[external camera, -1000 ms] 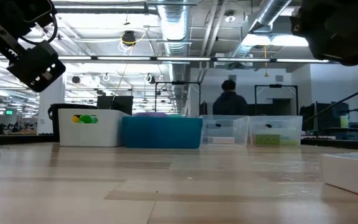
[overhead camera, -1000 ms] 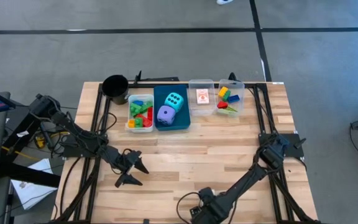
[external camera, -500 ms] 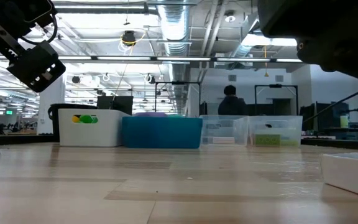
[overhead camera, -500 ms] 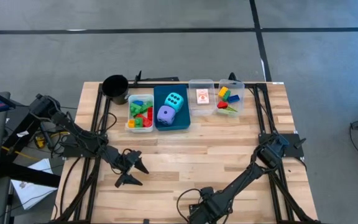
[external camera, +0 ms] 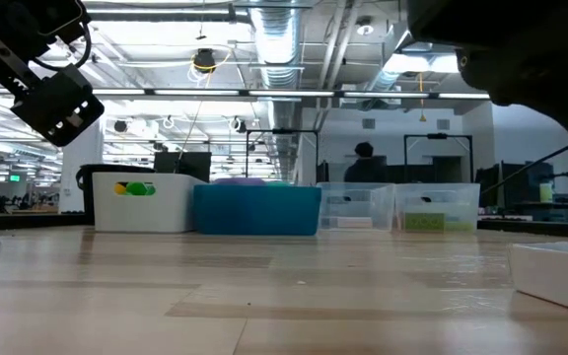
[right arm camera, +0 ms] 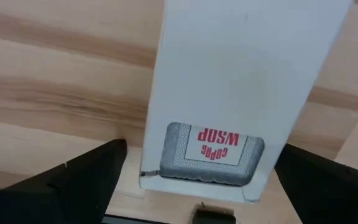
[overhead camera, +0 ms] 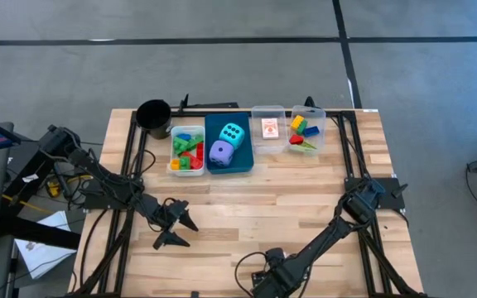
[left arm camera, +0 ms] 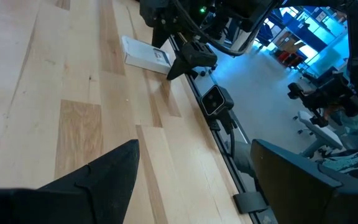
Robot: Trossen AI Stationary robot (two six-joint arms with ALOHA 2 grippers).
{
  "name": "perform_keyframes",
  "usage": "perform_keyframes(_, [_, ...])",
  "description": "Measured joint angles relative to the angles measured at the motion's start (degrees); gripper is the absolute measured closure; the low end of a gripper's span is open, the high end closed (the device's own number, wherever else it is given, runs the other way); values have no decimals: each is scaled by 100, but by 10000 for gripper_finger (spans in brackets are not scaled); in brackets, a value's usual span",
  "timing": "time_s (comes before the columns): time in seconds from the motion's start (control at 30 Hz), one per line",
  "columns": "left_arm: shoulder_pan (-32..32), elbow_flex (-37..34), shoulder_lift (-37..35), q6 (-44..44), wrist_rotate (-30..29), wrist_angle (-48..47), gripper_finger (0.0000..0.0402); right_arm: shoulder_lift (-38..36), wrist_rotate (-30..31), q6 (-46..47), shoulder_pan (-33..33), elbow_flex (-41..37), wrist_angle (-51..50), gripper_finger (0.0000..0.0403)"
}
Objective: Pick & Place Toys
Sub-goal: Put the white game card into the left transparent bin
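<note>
At the table's 6 o'clock edge, the right gripper (right arm camera: 197, 186) hangs over a white box (right arm camera: 244, 87), fingers spread wide on either side, nothing held. This looks like the approach before a pick; next it should lower, straddle the box and close. The left gripper (overhead camera: 176, 230) waits open at 8 o'clock. The bricks (overhead camera: 187, 151), dice (overhead camera: 226, 142) and card (overhead camera: 269, 127) sit in bins at 12 o'clock.

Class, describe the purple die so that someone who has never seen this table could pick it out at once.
Look at the row of bins along the far edge of the wooden table, and find the blue bin, second after the black cup. The purple die lies in its nearer half, touching a cyan die. Only it is purple.
</note>
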Motion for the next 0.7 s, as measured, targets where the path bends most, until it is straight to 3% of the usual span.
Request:
perform_keyframes(0.47, [0, -2, 0, 0, 0, 0, 101, 10, 28, 395, -2, 7, -38, 9])
perform_keyframes(0.7, [0, -2, 0, 2, 0, 0, 101, 11, 45, 782, -13, 9, -64, 85])
